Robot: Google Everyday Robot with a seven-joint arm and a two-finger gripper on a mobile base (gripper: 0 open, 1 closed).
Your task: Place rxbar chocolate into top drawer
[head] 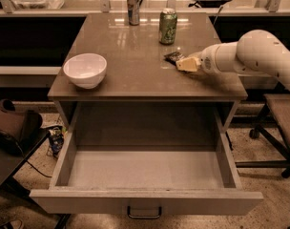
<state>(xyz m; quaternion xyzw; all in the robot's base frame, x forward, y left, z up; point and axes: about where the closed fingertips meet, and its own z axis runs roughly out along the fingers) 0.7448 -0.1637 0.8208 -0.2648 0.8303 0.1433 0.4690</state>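
Note:
The rxbar chocolate (pixel 173 57), a small dark wrapper, lies on the table top (pixel 135 75) at the right, in front of the green soda can. My gripper (pixel 185 64) reaches in from the right, its pale fingers right beside the bar and partly over it. The bar's right end is hidden by the gripper. The top drawer (pixel 145 171) is pulled out wide below the table, its pale bottom bare, with a dark handle (pixel 144 213) on its front panel.
A white bowl (pixel 85 69) sits at the table's front left. A green soda can (pixel 167 26) and a slim silver can (pixel 132 7) stand at the back. A chair (pixel 278 123) stands to the right, a dark bag (pixel 11 128) to the left.

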